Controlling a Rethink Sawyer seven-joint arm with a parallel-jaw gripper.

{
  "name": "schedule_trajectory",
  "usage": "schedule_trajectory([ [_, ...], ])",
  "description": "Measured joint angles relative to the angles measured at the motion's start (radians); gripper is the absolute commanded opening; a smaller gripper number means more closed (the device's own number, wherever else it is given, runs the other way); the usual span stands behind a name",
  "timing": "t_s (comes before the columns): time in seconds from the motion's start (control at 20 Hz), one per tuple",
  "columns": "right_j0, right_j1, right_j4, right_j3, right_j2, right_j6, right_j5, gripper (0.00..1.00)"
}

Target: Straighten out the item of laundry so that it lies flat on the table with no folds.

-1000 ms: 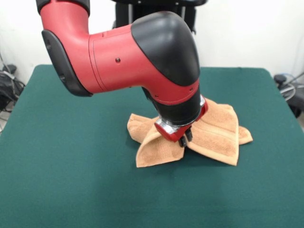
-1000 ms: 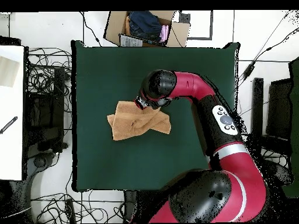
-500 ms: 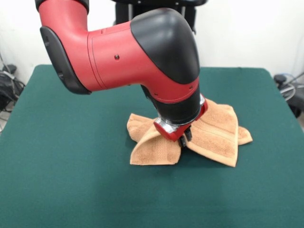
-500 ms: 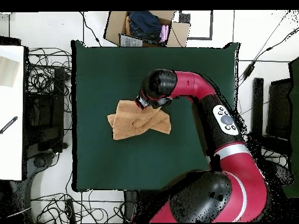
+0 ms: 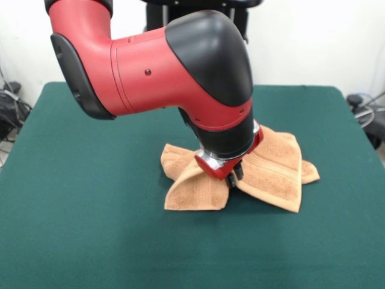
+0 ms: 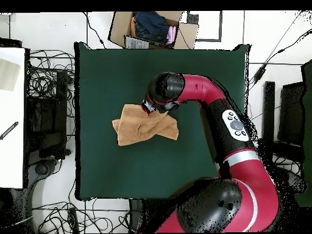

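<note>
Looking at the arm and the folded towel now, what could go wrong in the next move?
1. The end effector sits low on the crumpled orange-tan terry towel, holding its edge up off the table; it may have caught more than one layer, and the fold would probably remain.
2. Pulling sideways could drag the whole towel across the dark green felt table instead of opening it.
</note>
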Motion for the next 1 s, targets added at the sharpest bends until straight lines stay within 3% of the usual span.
schedule_trajectory([
  [1.0, 0.004, -0.005, 0.0, -0.019, 0.0, 0.0, -0.03, 0.0],
])
